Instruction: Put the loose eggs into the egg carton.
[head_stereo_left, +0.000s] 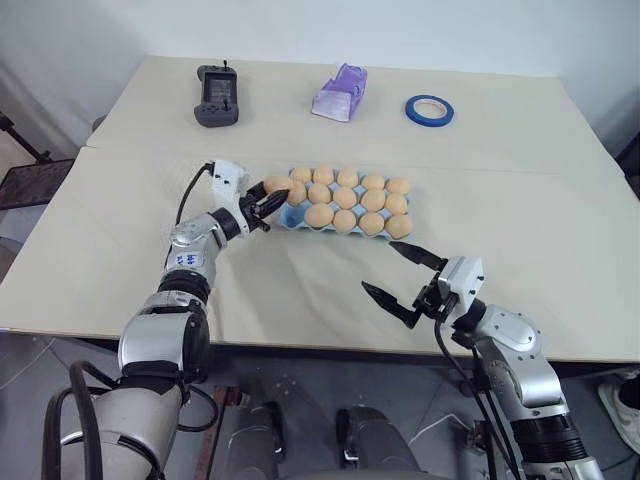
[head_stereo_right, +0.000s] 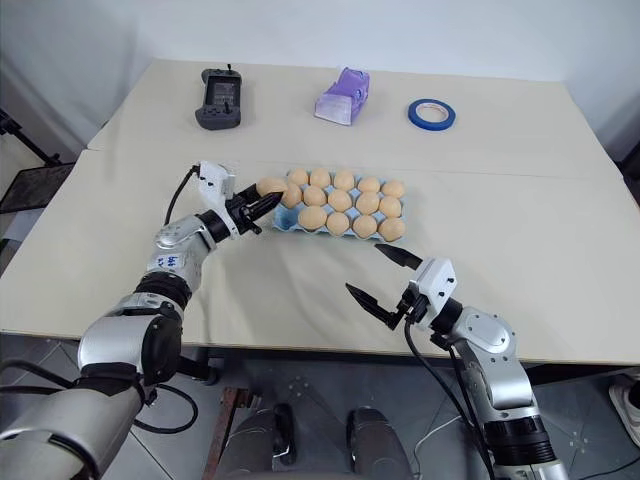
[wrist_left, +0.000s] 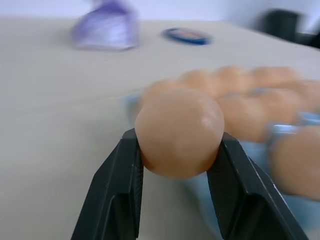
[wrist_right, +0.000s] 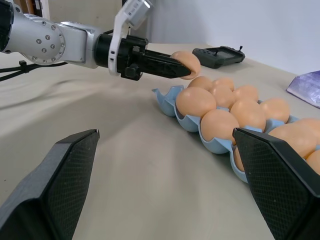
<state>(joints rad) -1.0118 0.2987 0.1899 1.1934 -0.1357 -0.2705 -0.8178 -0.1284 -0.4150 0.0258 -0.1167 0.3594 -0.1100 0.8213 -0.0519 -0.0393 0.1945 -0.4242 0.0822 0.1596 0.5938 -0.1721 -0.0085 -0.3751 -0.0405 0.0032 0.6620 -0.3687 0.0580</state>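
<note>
With the left gripper (head_stereo_left: 268, 203) fingers clamped on one egg (head_stereo_left: 277, 184), the egg should be centred over the empty corner cup of the egg carton (head_stereo_left: 294, 214) before release, while the right gripper (head_stereo_left: 405, 271) waits with fingers wide.

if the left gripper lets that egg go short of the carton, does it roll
Probably: the egg looks smooth and rounded, pinched between the left gripper fingers. The table looks flat there, with no rim before the egg carton.
</note>
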